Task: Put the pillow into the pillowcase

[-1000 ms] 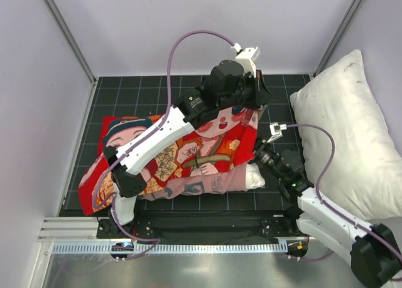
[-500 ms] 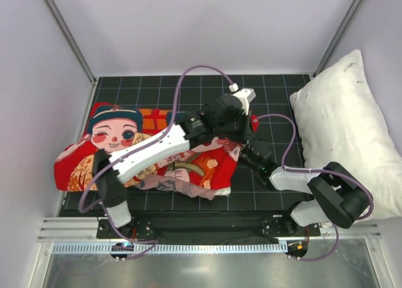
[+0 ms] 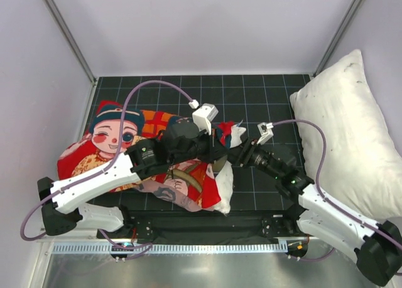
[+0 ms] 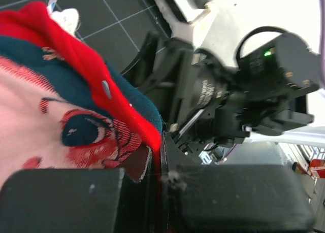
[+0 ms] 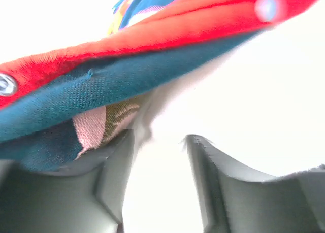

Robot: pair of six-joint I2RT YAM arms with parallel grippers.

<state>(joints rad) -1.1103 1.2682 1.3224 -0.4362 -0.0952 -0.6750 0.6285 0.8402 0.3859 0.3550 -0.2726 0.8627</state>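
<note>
The red pillowcase (image 3: 113, 134) with the cartoon face lies on the left of the mat. The white pillow (image 3: 224, 184) pokes out at its right edge. My left gripper (image 3: 217, 147) is shut on the case's red hem (image 4: 152, 136), which runs down into the closed jaws (image 4: 160, 167). My right gripper (image 3: 237, 155) faces it from the right, at the case's mouth. In the right wrist view the fingers (image 5: 114, 177) stand apart, open (image 5: 160, 141), with bright white pillow (image 5: 244, 91) filling the gap. The case's red and teal edge (image 5: 152, 55) hangs just above.
A larger white pillow (image 3: 352, 144) leans against the right wall. The black gridded mat (image 3: 264, 93) is bordered by pale walls at the back and sides. The right arm's wrist (image 4: 244, 101) is close in front of the left gripper.
The right gripper's jaws have opened. The left arm has swung down toward the near left, still holding the hem. White pillow now shows at the case's right edge.
</note>
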